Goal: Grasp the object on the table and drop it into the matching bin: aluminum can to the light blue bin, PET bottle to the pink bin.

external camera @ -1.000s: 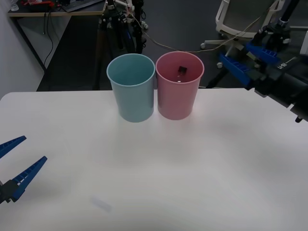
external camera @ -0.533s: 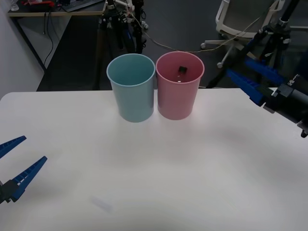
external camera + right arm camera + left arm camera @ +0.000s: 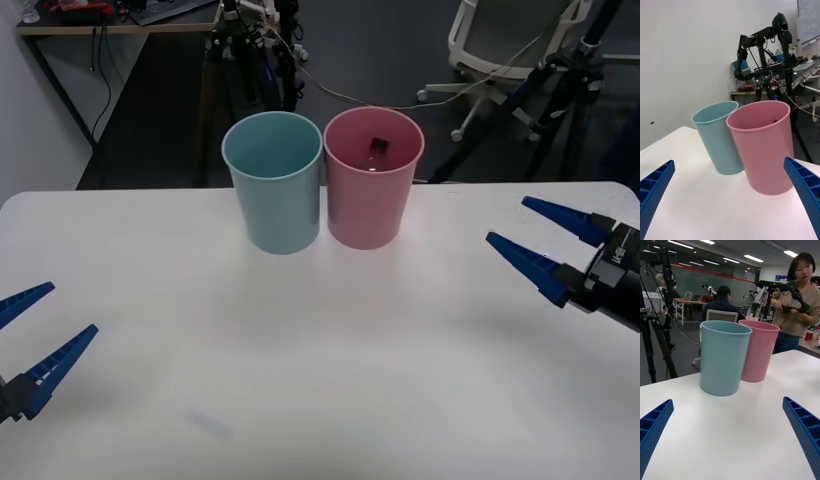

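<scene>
Blue ribbed fingers of the left gripper (image 3: pixel 25 335) hang spread and empty over the near-left edge of the white bench (image 3: pixel 320 380). At the far middle the light blue bin (image 3: pixel 273 180) touches the pink bin (image 3: pixel 373 177) on its right; the PET bottle (image 3: pixel 379 146) sits inside the pink bin, only its dark cap visible, well apart from both grippers. At the right edge the right gripper (image 3: pixel 537 238) hovers released, holding nothing. Beyond the bench are dark floor, tripods and an office chair.
</scene>
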{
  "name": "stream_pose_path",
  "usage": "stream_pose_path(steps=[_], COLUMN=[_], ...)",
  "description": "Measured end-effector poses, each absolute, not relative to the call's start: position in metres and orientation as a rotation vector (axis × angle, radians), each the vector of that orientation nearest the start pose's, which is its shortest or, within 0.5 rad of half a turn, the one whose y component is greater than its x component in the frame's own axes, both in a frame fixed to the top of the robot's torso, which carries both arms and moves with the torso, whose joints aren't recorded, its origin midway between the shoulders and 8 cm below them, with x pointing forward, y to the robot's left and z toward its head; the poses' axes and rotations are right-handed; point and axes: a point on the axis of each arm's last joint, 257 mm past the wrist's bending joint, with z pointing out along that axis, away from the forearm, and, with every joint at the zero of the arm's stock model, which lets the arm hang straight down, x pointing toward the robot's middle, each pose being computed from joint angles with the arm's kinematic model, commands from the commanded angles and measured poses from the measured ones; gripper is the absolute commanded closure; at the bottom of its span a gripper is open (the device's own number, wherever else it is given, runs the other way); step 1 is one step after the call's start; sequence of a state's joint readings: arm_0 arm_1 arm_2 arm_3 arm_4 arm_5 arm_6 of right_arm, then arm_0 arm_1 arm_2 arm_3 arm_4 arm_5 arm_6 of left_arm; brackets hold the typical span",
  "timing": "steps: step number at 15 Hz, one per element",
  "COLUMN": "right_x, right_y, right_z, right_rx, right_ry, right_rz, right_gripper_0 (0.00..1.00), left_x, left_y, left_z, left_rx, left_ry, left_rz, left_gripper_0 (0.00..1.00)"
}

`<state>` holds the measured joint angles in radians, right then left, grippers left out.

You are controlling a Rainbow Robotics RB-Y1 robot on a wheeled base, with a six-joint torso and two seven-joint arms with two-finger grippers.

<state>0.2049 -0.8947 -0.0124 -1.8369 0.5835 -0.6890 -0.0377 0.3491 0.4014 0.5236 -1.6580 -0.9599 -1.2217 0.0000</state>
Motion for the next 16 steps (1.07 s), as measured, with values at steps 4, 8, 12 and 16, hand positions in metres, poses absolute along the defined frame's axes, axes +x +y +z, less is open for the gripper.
stream_pose_path(steps=[4, 8, 12, 16], right_x=[0.391, 0.371, 0.357, 0.353], right_y=[-0.264, -0.282, -0.286, -0.285], right_z=[-0.135, -0.159, -0.171, -0.170], right_rx=[-0.507, -0.483, -0.459, -0.470], right_ry=[1.507, 1.549, 1.569, 1.566], right_rz=[0.679, 0.633, 0.639, 0.652], right_gripper_0=[0.00, 0.00, 0.00, 0.00], left_x=[0.342, 0.342, 0.342, 0.342], left_y=[0.330, 0.330, 0.330, 0.330], left_z=[-0.169, -0.169, -0.169, -0.169], left_rx=[0.465, 0.465, 0.465, 0.465], left_ry=[1.441, 1.441, 1.441, 1.441], left_rz=[-0.567, -0.567, -0.567, -0.567], left_gripper_0=[0.00, 0.00, 0.00, 0.00])
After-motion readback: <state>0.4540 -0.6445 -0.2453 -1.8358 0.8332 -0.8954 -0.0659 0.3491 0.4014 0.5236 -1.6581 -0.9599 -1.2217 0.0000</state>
